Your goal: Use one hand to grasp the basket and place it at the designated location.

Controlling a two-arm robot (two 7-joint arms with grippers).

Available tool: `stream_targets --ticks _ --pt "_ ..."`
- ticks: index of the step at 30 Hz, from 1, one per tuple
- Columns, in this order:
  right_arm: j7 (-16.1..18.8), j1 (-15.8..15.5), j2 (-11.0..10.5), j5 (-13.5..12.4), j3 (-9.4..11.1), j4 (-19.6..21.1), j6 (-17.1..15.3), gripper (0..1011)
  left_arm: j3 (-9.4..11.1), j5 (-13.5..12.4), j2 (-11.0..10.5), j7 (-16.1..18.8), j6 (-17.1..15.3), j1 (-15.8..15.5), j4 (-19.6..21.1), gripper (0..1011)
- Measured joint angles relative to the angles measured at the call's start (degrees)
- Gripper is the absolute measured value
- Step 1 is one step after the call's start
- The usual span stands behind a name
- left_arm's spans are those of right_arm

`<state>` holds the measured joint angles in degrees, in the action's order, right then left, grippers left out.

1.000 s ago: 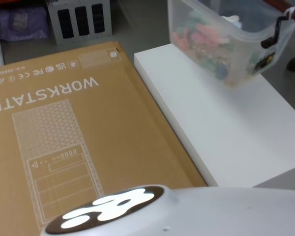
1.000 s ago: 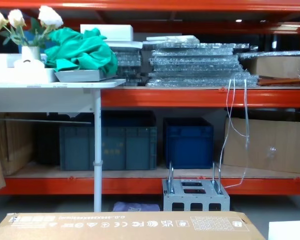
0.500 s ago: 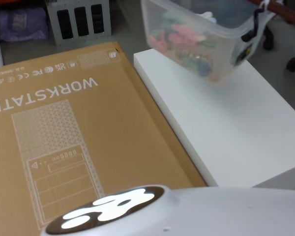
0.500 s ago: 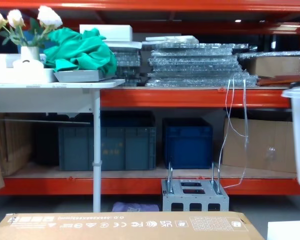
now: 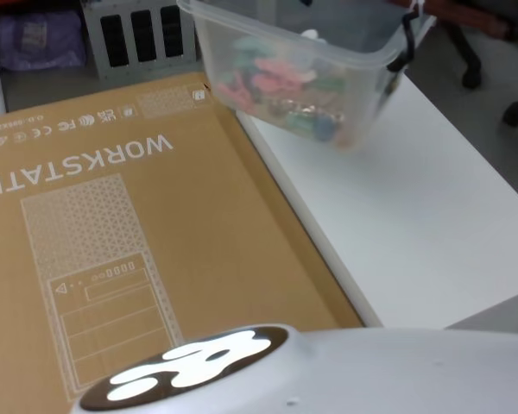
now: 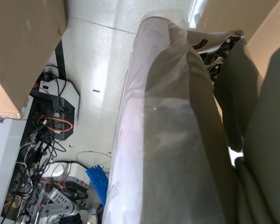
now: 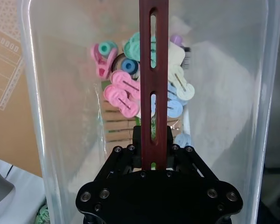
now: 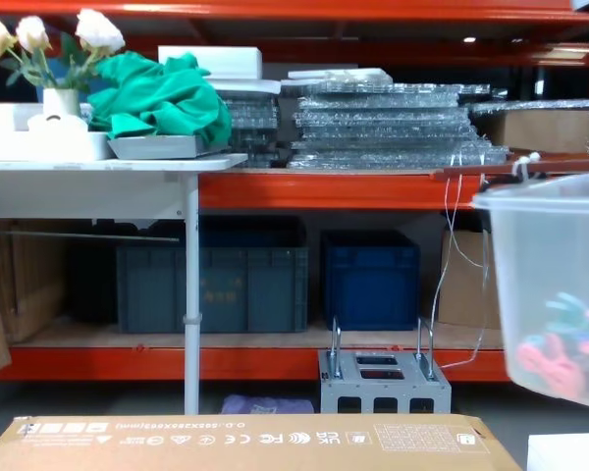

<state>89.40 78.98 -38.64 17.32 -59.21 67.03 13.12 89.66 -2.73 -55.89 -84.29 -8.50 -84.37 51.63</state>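
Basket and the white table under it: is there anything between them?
Nothing: the chest view shows a bare gap between the basket and the white table; the right end effector holds its handle.

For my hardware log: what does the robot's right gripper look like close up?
The right gripper is matt black metal. Its broad, angular mounting plate is dotted with round silver-headed screws and narrows to two short black fingers. No cables or labels show on it.
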Motion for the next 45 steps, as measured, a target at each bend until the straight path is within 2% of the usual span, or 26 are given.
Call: stream_targets --ticks 6,15,20,26,29,31,32,38,45 --pt "-0.28 0.75 3.72 -1.11 -1.52 -1.25 3.41 227 0.0 0.02 0.02 0.0 0.0 0.0 0.05 0" --pt "-0.8 1.51 7.19 -2.06 -3.11 -2.21 6.21 227 0.0 0.02 0.02 0.0 0.0 0.0 0.03 0" --pt "-1.29 2.17 10.46 -2.83 -4.17 -4.48 8.91 226 0.0 0.02 0.01 0.0 0.0 0.0 0.01 0" --pt "-1.69 2.67 12.83 -3.45 -5.15 -6.71 11.11 227 0.0 0.02 0.02 0.0 0.0 0.0 0.03 0" --pt "-1.94 3.02 14.27 -3.86 -5.73 -8.22 12.67 227 0.0 0.02 0.01 0.0 0.0 0.0 0.01 0" --pt "-2.17 3.41 16.38 -4.39 -6.35 -9.98 14.99 226 0.0 0.04 0.02 0.0 0.0 0.0 0.05 0" --pt "-2.17 3.41 16.38 -4.39 -6.35 -9.98 14.99 226 0.0 0.04 0.02 0.0 0.0 0.0 0.05 0" --pt "-2.67 4.07 19.88 -5.53 -7.48 -12.62 19.21 227 0.0 0.02 0.01 0.01 0.0 0.0 0.02 0" --pt "-2.66 4.33 22.0 -7.17 -8.29 -13.59 23.17 227 0.0 0.02 0.02 0.0 0.0 0.0 0.02 0"
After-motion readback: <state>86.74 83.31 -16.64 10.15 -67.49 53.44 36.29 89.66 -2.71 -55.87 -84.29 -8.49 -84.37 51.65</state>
